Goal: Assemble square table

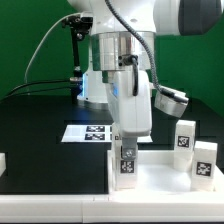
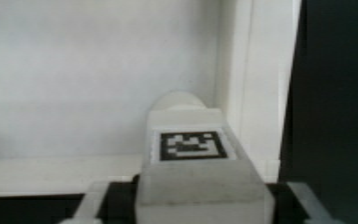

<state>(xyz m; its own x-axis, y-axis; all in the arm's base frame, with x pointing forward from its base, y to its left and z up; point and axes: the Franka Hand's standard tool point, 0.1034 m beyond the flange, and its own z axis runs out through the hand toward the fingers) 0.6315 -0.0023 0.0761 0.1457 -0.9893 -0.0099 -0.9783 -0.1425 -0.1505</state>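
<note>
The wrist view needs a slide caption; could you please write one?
Tagged white leg held between the jaws above the white tabletop slab.

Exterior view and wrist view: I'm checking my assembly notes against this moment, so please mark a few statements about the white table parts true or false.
1. The gripper is shut on a chunky white plastic leg bearing a black-and-white tag. True.
2. That leg lies flat on the black tabletop. False: it is held upright over the large white square slab.
3. Two more tagged white legs stand at the exterior view's right. True.
4. The marker board rests on the slab. False: it lies on the black table.
</note>
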